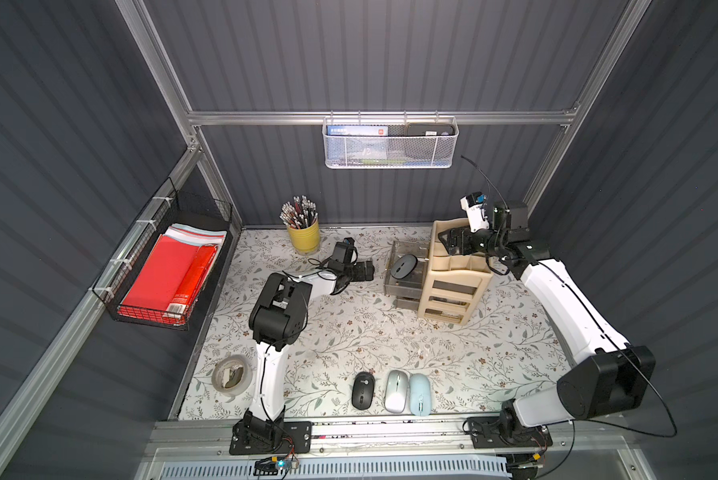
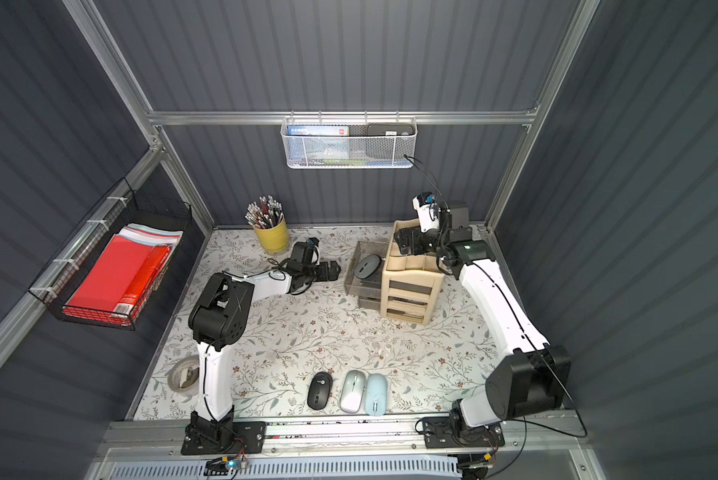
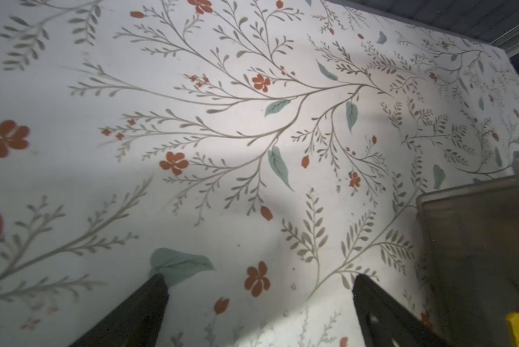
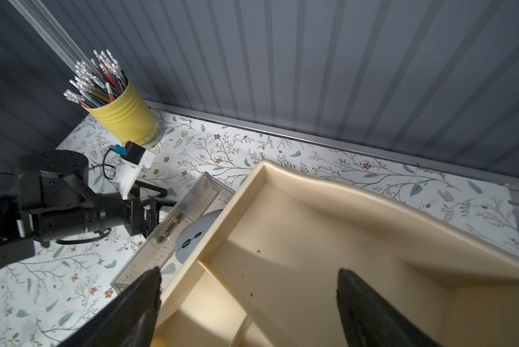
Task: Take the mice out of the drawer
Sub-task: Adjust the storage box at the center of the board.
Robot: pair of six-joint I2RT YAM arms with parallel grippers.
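A dark grey mouse (image 1: 404, 266) (image 2: 367, 266) (image 4: 192, 237) lies in the pulled-out clear top drawer (image 1: 403, 289) (image 4: 168, 237) of a beige drawer unit (image 1: 453, 286). Three mice lie side by side near the table's front edge: black (image 1: 362, 390) (image 2: 319, 390), silver-white (image 1: 396, 390) (image 2: 353, 390) and pale blue (image 1: 419, 394) (image 2: 376, 394). My left gripper (image 1: 372, 271) (image 3: 259, 278) hangs open and empty just left of the drawer's front. Open too, my right gripper (image 1: 442, 241) (image 4: 249, 272) hovers over the unit's top tray (image 4: 312, 240), holding nothing.
A yellow cup of pencils (image 1: 303, 235) stands at the back left of the drawer. A tape roll (image 1: 231, 372) lies at the front left. A black wire basket with red folders (image 1: 162, 274) hangs on the left wall, a white mesh basket (image 1: 390, 143) on the back wall.
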